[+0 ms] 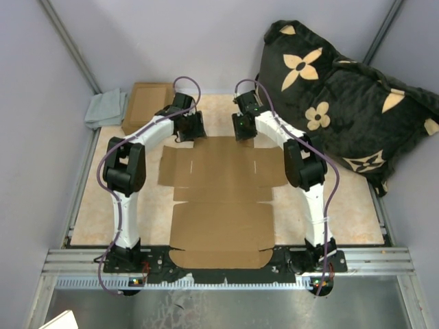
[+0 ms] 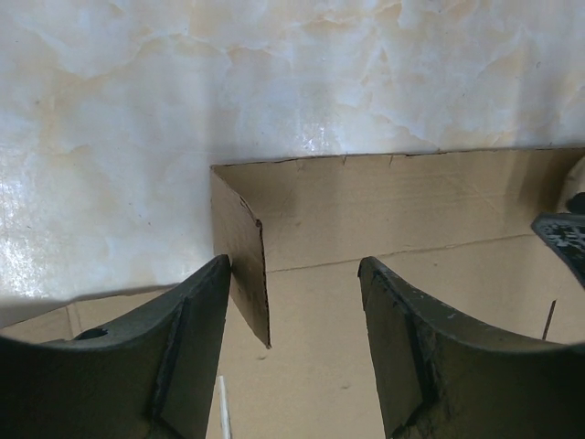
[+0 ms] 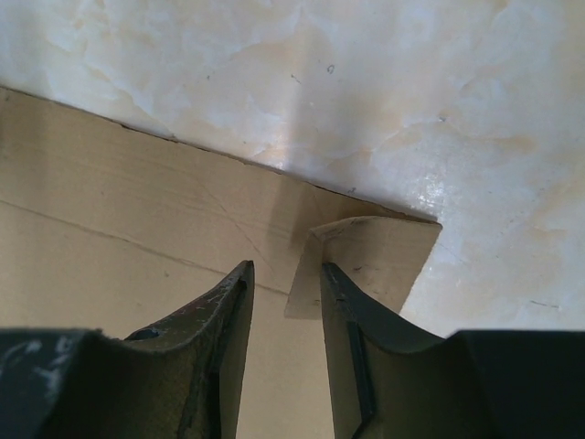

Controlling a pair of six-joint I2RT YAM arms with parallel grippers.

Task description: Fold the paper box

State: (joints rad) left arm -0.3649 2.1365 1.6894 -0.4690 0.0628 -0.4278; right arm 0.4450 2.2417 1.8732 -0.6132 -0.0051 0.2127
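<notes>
Mid-table in the overhead view: paper box (image 1: 223,199) lies flat and unfolded, its 6 o'clock end at the arm bases. Left gripper (image 1: 191,127) and right gripper (image 1: 243,127) sit at its 12 o'clock edge. Small cardboard box (image 1: 147,106) and grey cloth (image 1: 106,110) are at 11, black pillow (image 1: 343,103) at 2.

Left wrist: jaws wide apart, corner flap between them. Corner flap (image 2: 242,256) stands up just beside the 9 o'clock finger (image 2: 183,347).

Right wrist: jaws parted, released. Raised flap (image 3: 375,256) has its edge in the gap; contact unclear.
</notes>
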